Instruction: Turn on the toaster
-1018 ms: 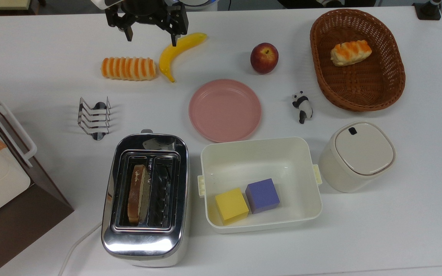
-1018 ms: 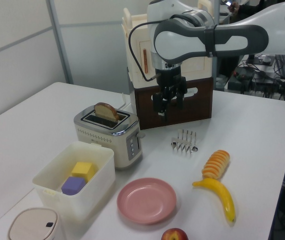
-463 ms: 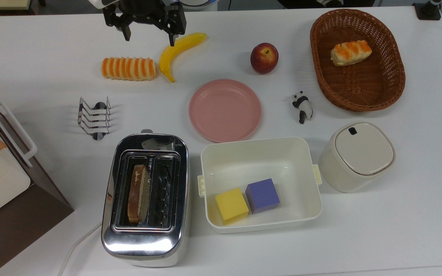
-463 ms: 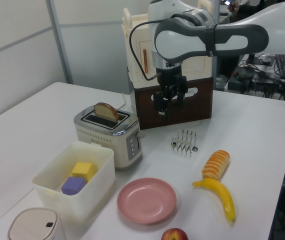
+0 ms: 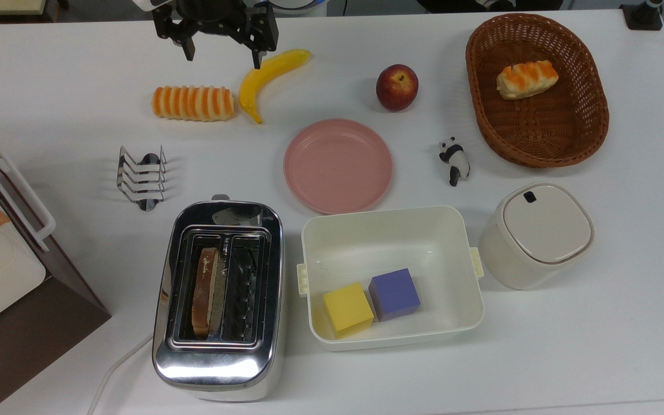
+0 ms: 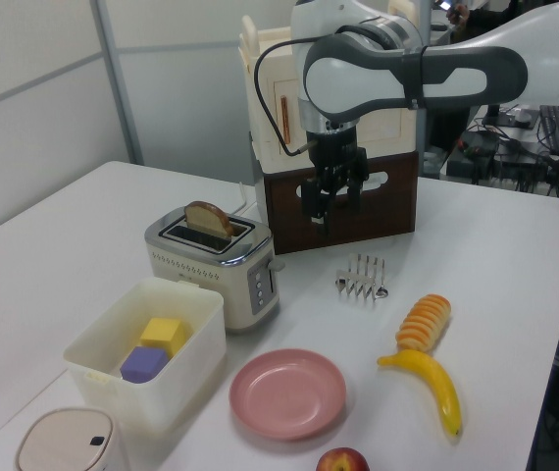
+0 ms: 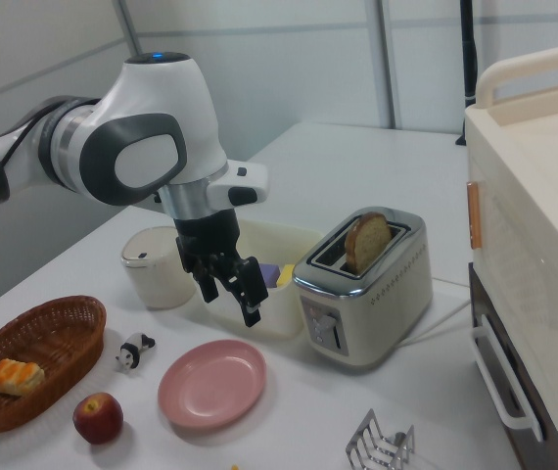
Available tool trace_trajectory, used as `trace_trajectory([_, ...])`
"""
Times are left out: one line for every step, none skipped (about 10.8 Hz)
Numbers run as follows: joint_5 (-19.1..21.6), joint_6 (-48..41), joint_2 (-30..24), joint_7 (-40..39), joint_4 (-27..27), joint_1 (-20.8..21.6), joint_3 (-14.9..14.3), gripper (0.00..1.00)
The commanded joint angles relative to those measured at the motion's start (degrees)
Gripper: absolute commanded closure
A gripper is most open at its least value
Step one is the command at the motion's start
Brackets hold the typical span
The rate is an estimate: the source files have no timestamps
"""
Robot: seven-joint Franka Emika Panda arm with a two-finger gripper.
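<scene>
The shiny chrome two-slot toaster with a white base stands on the white tabletop near the top view's lower left, a slice of browned toast upright in its left slot as the top view shows it. A white cord runs off its lower corner. Just beside it on the top view's right sits a cream rectangular tub holding a yellow cube and a purple cube. Above the toaster in the top view stands a small wire toast rack, and a round pink plate lies near the tub's far edge. Farther up lie a striped orange bread roll and a yellow banana. The black two-finger gripper hangs in the air over the top view's upper edge, well apart from the toaster, its fingers spread wide and holding nothing.
</scene>
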Motion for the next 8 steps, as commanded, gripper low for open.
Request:
trace_trajectory([-1.1,-1.6,-0.8,-1.0,-0.2,0.4,-0.3,0.0])
trace_trajectory([-1.1,-1.6,-0.8,-1.1,-0.2,0.4,-0.3,0.0])
trace_trajectory([-1.1,-1.7,-0.8,-1.9,-0.2,0.4,-0.3,0.0])
trace_trajectory([-1.1,-2.6,-0.9,-3.3,-0.2,0.4,-0.3,0.0])
trace_trajectory([-1.1,-2.8,-0.9,-4.4,-0.2,0.4,-0.3,0.0])
trace_trajectory([-1.1,-2.8,-0.9,-5.0,-0.2,0.4,-0.4,0.0])
trace_trajectory([-1.0,-2.9,-1.0,-5.6,-0.2,0.4,-0.4,0.0])
trace_trajectory([-1.0,-3.1,-1.0,-5.9,-0.2,0.4,-0.5,0.0])
